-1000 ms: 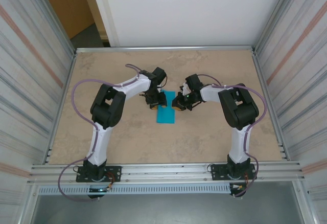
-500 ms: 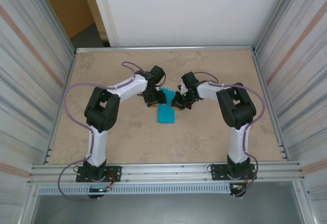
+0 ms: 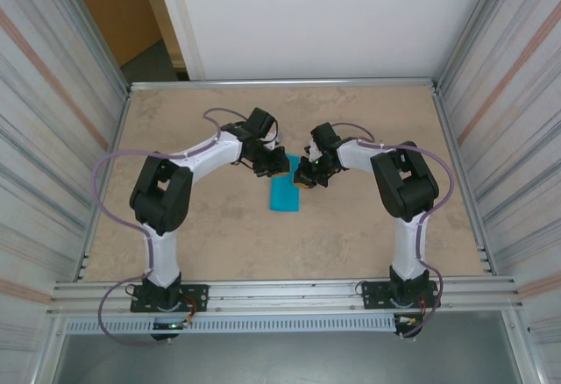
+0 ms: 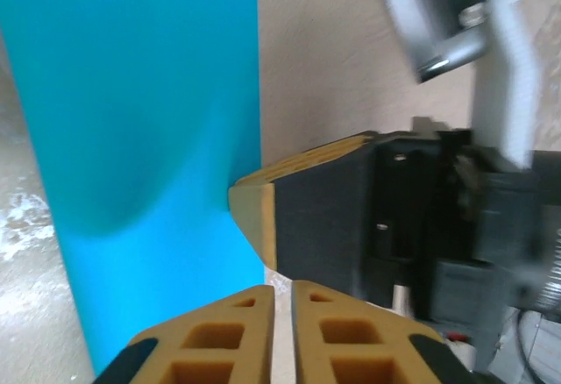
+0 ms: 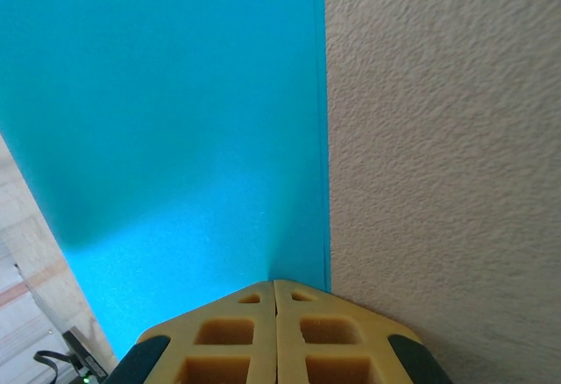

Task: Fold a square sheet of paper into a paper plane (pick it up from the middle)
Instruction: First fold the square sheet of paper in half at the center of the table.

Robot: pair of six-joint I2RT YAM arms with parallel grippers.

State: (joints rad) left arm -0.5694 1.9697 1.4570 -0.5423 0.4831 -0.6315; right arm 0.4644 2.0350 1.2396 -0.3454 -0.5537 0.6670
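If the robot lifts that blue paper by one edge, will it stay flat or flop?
The thin teal-blue sheet of paper would probably flop: the shading in the left wrist view suggests it bows softly rather than lying stiff. It looks very light, so a nudge likely slides it across the beige table. Its smooth surface may slip from a loose pinch.

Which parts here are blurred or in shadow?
Left wrist view: the right arm's white and grey link is blurred; a soft shadow darkens the thin teal-blue paper sheet near the yellow-fingered left claw. Right wrist view: paper and the beige speckled table are sharp, with a dim shadow low on the paper. Top external view: even light, no glare.
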